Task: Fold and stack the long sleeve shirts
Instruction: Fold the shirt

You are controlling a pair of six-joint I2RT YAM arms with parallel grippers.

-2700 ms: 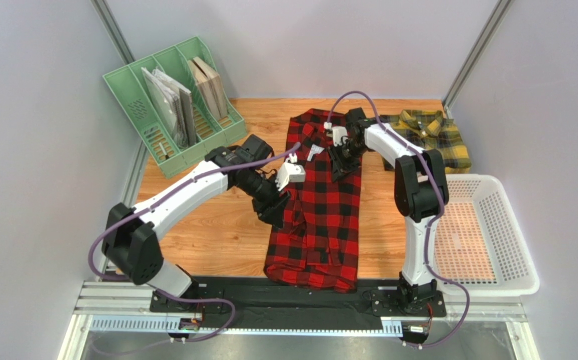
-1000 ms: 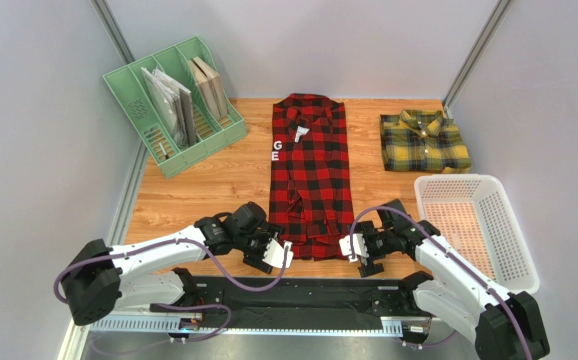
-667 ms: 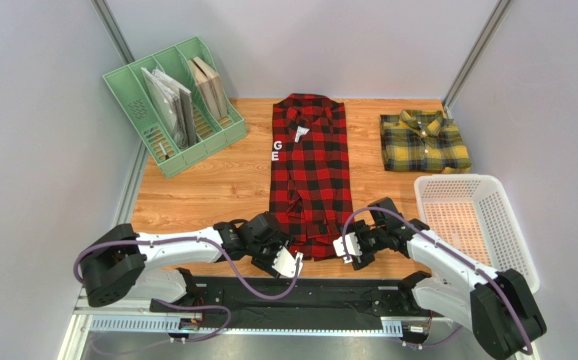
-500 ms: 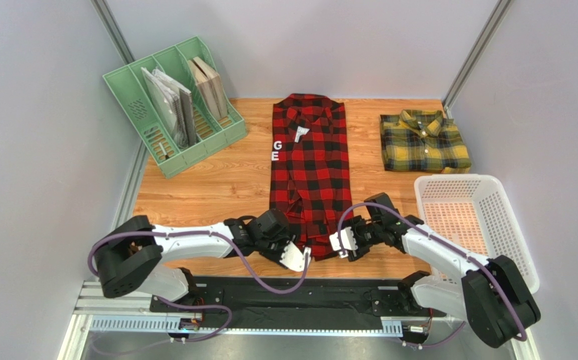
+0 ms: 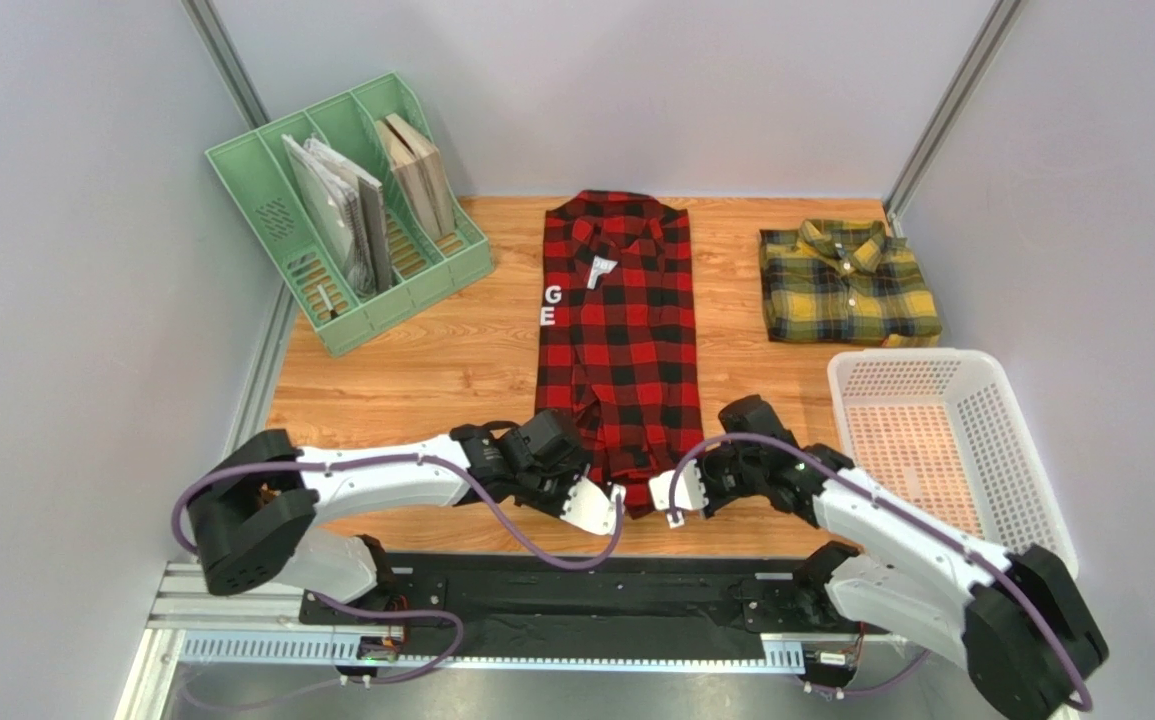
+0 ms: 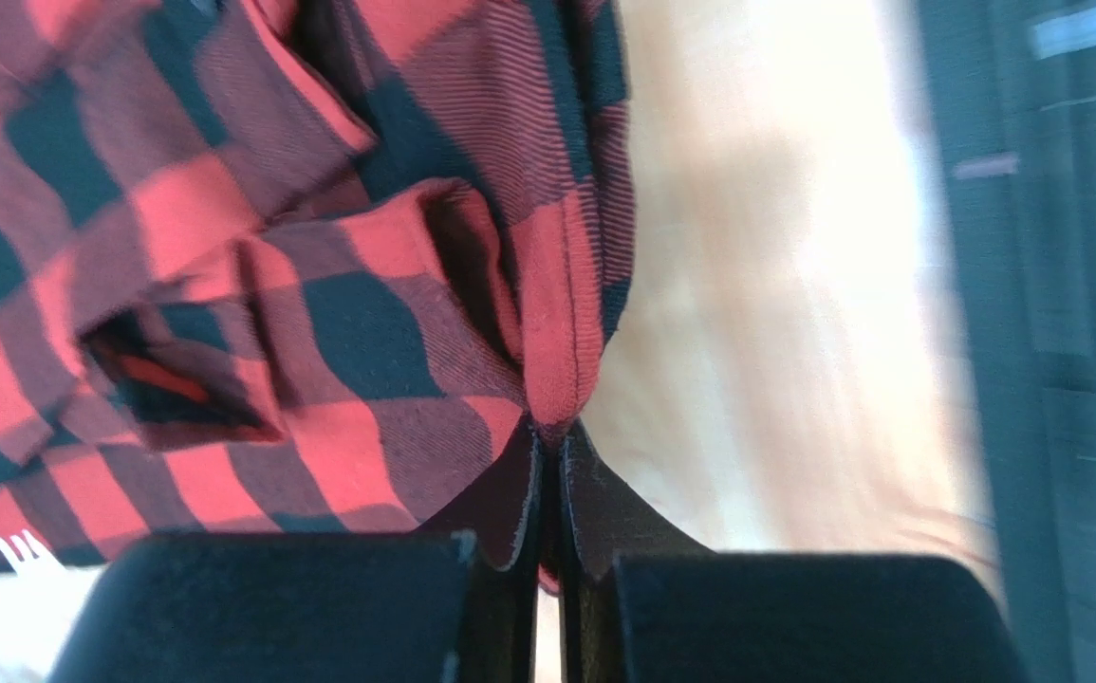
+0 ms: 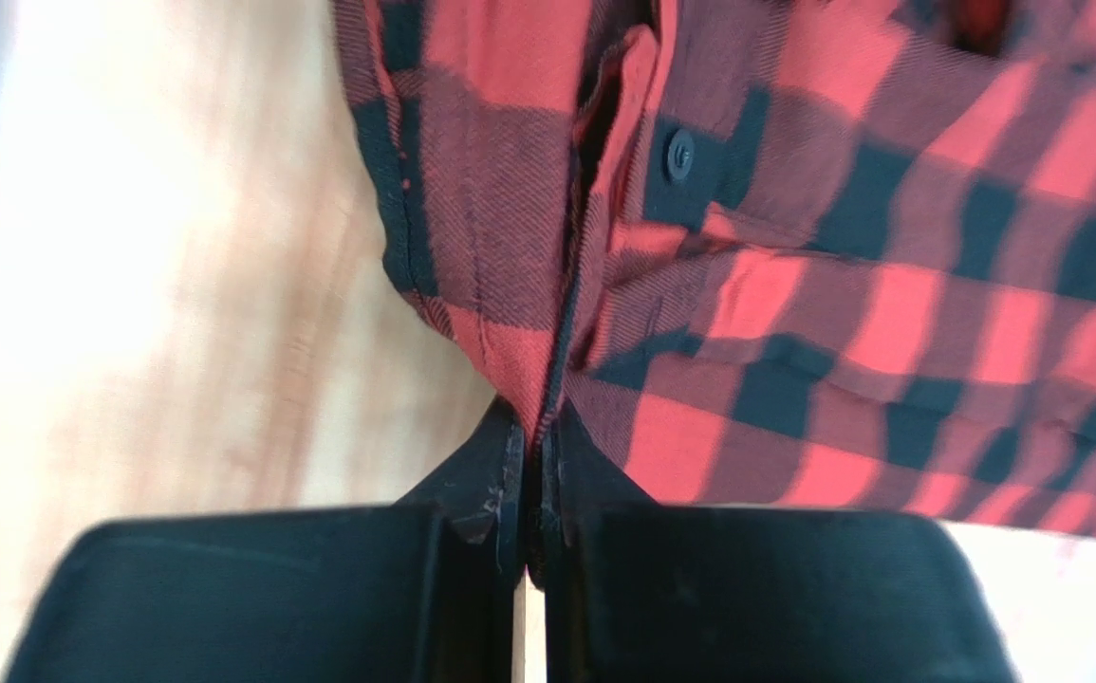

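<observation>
Top external view, lower middle of the frame: my left claw [image 5: 609,500] and my right claw [image 5: 664,495] sit side by side at the bottom hem of the red-and-black shirt [image 5: 621,323], left claw at the hem's left part, right claw just beside it.

In the left wrist view my left claw is pressed together on a fold of the hem. The cloth rises from its tips into the upper left, with bare wood to the right. In the right wrist view my right claw likewise pinches the hem edge. The cloth spreads to the upper right, and a dark button [image 7: 679,152] shows above the tips.

The red-and-black shirt lies as a narrow strip up the middle of the table [image 5: 418,375], collar toward the top. White letters [image 5: 549,305] G and E show at its left edge, and a small white tag [image 5: 600,267] lies below the collar. The yellow-and-green shirt [image 5: 846,282] lies folded at upper right, collar and buttons showing, well apart from both claws.

At upper left a green file rack [image 5: 260,188] holds flat grey and brown sheets upright in its slots. At right a white mesh basket [image 5: 1041,510] sits just below the yellow-and-green shirt.
</observation>
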